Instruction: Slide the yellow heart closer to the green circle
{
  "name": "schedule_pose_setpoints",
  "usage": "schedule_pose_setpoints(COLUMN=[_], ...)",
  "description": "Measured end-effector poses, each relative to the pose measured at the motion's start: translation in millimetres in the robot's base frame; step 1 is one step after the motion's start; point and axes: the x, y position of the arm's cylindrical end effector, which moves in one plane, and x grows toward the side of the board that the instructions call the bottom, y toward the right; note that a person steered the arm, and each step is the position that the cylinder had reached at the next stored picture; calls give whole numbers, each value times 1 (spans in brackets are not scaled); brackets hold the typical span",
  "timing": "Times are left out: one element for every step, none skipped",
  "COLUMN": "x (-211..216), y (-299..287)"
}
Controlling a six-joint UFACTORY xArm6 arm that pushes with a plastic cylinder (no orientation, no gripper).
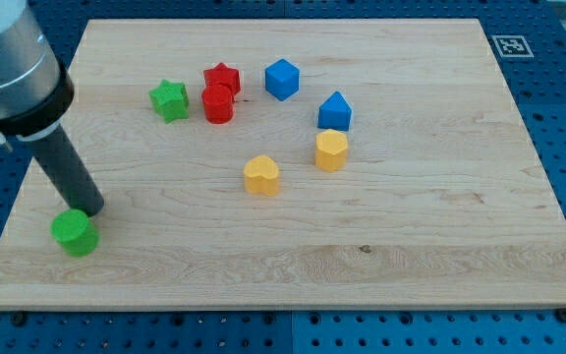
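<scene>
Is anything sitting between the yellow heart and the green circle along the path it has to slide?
No block lies between the yellow heart and the green circle; bare board only. My tip sits at the circle's upper right, on the heart's side.

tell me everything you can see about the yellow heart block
The yellow heart is a small, matte yellow block with a lobed top face and short straight sides. It lies flat on the wooden board, near the middle, touching nothing. The yellow hexagon-like block sits just to its upper right with a gap between. My tip is far off toward the view's left, beside the green circle.
</scene>
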Motion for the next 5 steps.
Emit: schedule_pose_setpoints(x=[15,12,-31,-79,-91], y=[0,5,49,100,168])
